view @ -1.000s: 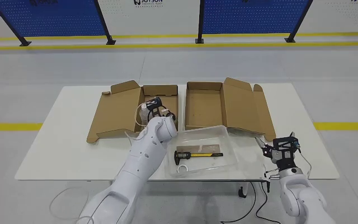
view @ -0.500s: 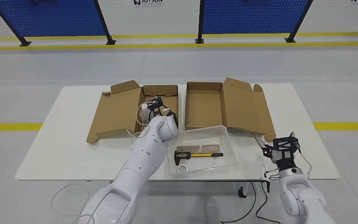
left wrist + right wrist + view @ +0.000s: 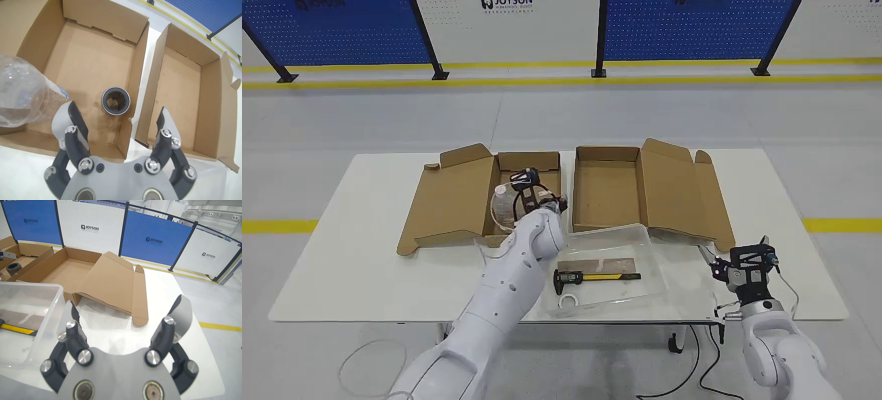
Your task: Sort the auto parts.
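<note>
Spanning the scene, the white surface (image 3: pixel 362 230) carries two open cardboard boxes side by side toward the far edge. These are the left box (image 3: pixel 90 62) and the right box (image 3: pixel 607 195). A clear bin (image 3: pixel 637 240) sits just near of them and holds a caliper (image 3: pixel 592 277). The left tool (image 3: pixel 117 108) hangs over the left box, released and empty. The right tool (image 3: pixel 126 300) is at the near right, also released. A clear bottle (image 3: pixel 20 94) stands in the left box. Right of it, a black bearing (image 3: pixel 115 103) stands bore-up by the box's right wall.
</note>
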{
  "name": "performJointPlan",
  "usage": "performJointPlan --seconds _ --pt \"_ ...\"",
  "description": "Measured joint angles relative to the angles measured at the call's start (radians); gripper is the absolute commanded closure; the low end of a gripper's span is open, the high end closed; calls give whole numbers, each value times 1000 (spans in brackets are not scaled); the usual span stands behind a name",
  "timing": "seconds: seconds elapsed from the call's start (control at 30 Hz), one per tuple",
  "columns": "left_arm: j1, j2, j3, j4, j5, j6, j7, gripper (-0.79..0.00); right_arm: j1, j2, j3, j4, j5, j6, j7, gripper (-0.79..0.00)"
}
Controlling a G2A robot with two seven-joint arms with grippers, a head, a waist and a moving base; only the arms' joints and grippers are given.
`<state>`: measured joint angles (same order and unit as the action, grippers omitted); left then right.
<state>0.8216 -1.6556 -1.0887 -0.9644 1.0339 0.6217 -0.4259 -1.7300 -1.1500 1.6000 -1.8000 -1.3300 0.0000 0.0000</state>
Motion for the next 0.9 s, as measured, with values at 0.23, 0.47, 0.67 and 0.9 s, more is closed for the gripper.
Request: performJointPlan --seconds 0.23,0.47,0.67,0.9 --pt "150 27 -6 -286 141 -22 17 -785 0 0 0 0 0 0 0 -785" --pt "331 68 -34 -607 362 -111 -88 -785 0 0 0 0 0 0 0 -785" --pt "516 99 -98 -877 502 -183 -166 -785 0 0 0 0 0 0 0 -785" --pt "686 116 -164 -1098 566 -203 -201 -785 0 0 0 0 0 0 0 -785"
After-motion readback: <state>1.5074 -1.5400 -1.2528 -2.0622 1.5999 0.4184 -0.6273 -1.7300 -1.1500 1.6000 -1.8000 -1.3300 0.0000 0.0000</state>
